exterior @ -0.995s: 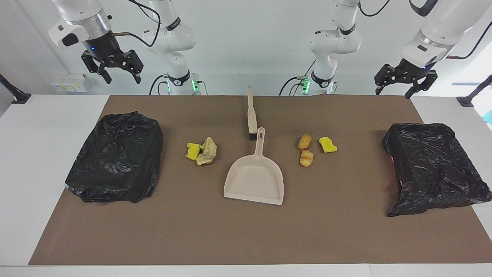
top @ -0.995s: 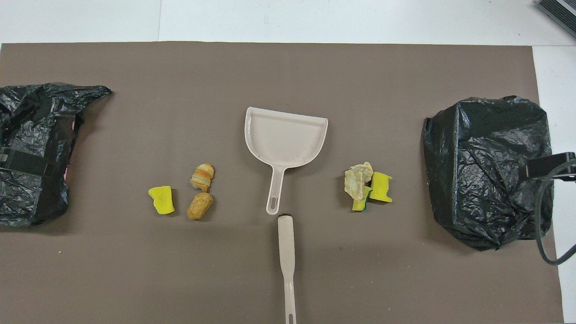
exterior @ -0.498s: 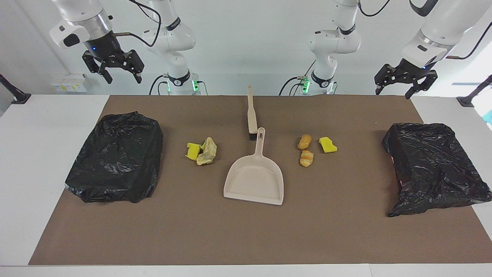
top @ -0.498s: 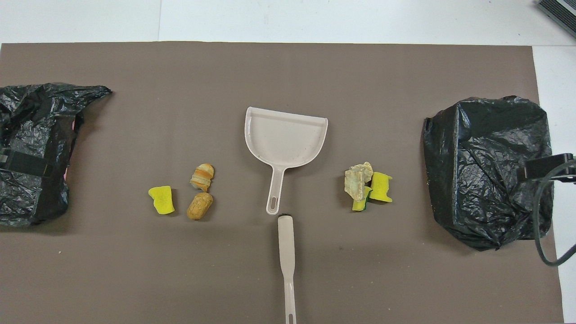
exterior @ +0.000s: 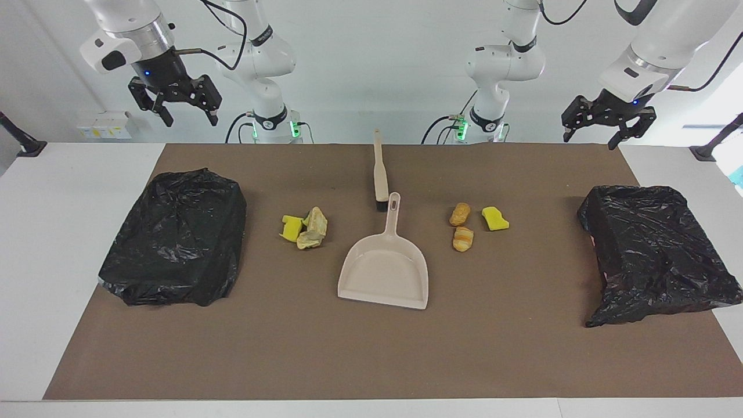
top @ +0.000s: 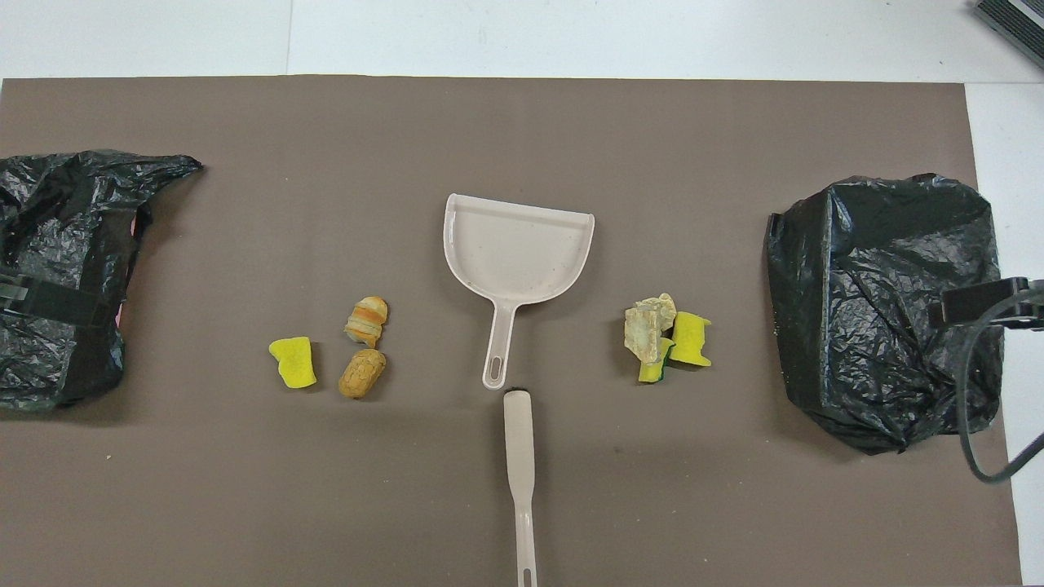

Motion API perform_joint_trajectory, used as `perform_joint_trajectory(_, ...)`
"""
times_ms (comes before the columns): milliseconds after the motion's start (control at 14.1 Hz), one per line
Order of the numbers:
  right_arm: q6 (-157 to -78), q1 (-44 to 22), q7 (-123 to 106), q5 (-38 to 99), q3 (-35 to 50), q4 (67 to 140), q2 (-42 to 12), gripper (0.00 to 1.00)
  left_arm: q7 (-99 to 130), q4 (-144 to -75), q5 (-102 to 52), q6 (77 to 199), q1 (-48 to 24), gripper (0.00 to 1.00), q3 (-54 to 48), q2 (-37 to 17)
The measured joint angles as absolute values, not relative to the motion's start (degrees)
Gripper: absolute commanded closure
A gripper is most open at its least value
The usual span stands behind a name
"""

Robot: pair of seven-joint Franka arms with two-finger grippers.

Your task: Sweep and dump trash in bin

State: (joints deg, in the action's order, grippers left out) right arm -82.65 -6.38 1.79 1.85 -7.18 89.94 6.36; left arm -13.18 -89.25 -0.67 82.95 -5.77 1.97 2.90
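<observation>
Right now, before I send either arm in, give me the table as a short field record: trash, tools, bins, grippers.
trash, left arm's end: two bread rolls and a yellow sponge chunk, loose on the mat
trash, right arm's end: paper wad touching yellow sponge pieces
dustpan: empty, mid-table between the two clusters
brush: lying nearer the robots, bristle end at the dustpan's handle
bins: black-bagged bin at left arm's end, another at right arm's end
left gripper: open, raised, holding nothing
right gripper: open, raised, holding nothing
</observation>
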Motion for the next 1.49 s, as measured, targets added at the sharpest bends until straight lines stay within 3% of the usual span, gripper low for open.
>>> perform_joint_trajectory(711, -81.59, -6.33, 1.79, 1.85, -7.25, 89.94, 6.36, 0.0, -12.13, -90.75, -0.67, 80.78, -18.07, 0.0, 1.38, 4.44)
perform_joint_trajectory(1066, -81.53, -6.33, 1.79, 1.85, -7.25, 89.94, 6.36, 0.0, 3.14, -91.8, -0.7, 78.14, -25.41, 0.0, -4.09, 7.1)
perform_joint_trajectory(1493, -81.53, -6.32, 1.79, 1.85, -7.28, 89.94, 6.36, 0.0, 22.58, -99.33, -1.07, 82.35, -32.58, 0.0, -9.85, 9.94)
